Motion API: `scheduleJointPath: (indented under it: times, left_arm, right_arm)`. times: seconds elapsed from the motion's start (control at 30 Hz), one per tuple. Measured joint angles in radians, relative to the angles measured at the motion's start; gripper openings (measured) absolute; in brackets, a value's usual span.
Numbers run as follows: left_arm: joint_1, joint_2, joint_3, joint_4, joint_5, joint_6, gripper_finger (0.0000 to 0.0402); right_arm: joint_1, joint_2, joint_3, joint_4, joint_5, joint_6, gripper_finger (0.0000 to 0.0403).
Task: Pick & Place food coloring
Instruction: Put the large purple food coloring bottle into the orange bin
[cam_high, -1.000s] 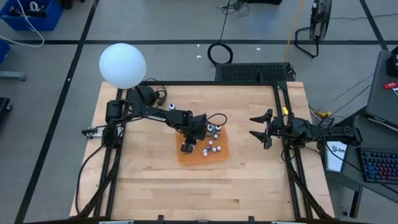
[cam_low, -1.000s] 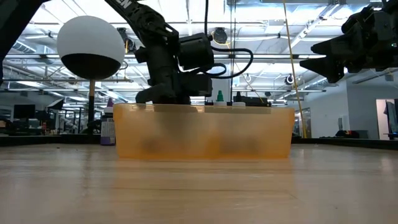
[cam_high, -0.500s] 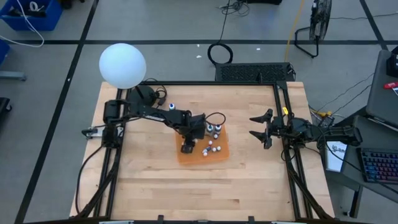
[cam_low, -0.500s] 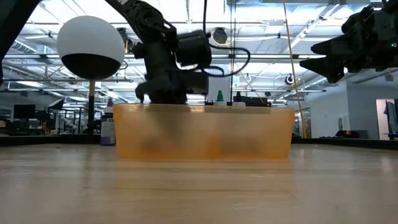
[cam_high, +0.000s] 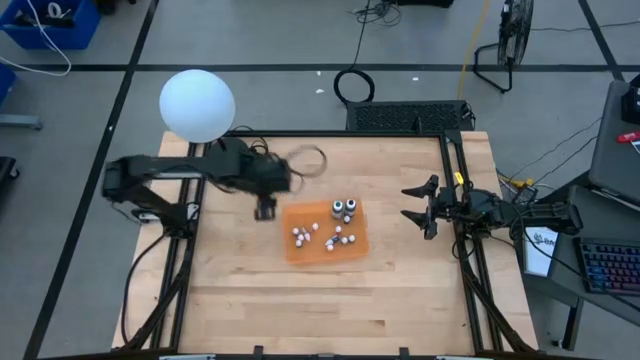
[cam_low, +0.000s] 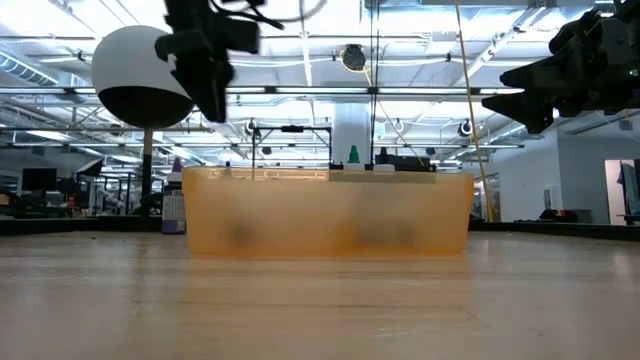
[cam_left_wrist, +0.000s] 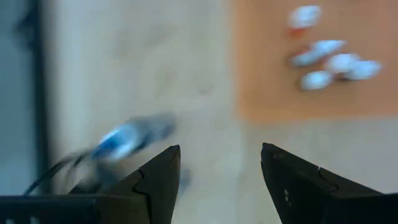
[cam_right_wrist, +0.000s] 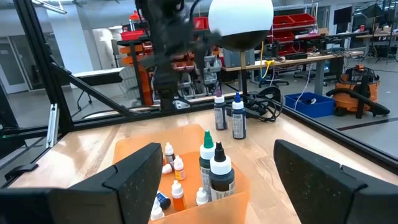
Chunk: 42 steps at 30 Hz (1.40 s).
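Observation:
An orange tray (cam_high: 352, 250) sits mid-table and holds the food coloring. Two taller bottles (cam_high: 345, 208) stand upright at its far edge, and several small ones (cam_high: 335, 238) lie on its floor. The right wrist view shows two more bottles (cam_right_wrist: 229, 115) standing on the table beyond the tray. My left gripper (cam_high: 265, 212) is open and hangs in the air to the left of the tray. Nothing is between its fingers (cam_left_wrist: 168, 171) in the left wrist view. My right gripper (cam_high: 404, 203) waits open at the table's right side, pointing level toward the tray.
A large white globe (cam_high: 197, 105) on a stand rises at the table's far left corner. A blurred blue bottle (cam_left_wrist: 124, 138) stands on the wood below my left gripper. Bare wood stretches from the tray to the near edge. A black frame borders the table.
My left gripper has risen out of the orange tray and drawn back toward the table's far left, tipping less steeply downward. Small bottles now show on the tray floor where it stood. The right arm has kept still.

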Motion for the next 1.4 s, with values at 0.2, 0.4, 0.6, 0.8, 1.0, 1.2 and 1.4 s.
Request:
scheduleJointPath:
  times: [0.2, 0.4, 0.6, 0.8, 1.0, 1.2, 1.4]
  left_arm:
    - [0.141, -0.15, 0.001, -0.093, -0.062, -0.12, 0.0225]
    - [0.326, -0.167, 0.001, -0.138, 0.024, -0.169, 0.0225]
    - [0.421, -0.107, 0.001, -0.164, 0.032, -0.233, 0.0225]
    - [0.433, -0.042, 0.001, -0.164, 0.073, -0.251, 0.0225]
    - [0.436, 0.035, 0.001, -0.165, 0.062, -0.266, 0.0225]
    - [0.436, 0.086, -0.011, -0.168, 0.07, -0.271, 0.0225]
    - [0.434, 0.077, -0.097, -0.16, 0.077, -0.264, 0.0225]
  right_arm:
    - [0.0, 0.0, 0.0, 0.0, 0.0, 0.0, 0.0293]
    - [0.0, 0.0, 0.0, 0.0, 0.0, 0.0, 0.0293]
    - [0.0, 0.0, 0.0, 0.0, 0.0, 0.0, 0.0293]
    - [0.0, 0.0, 0.0, 0.0, 0.0, 0.0, 0.0293]
    - [0.0, 0.0, 0.0, 0.0, 0.0, 0.0, 0.0293]
    - [0.0, 0.0, 0.0, 0.0, 0.0, 0.0, 0.0293]
    - [0.0, 0.0, 0.0, 0.0, 0.0, 0.0, 0.0293]
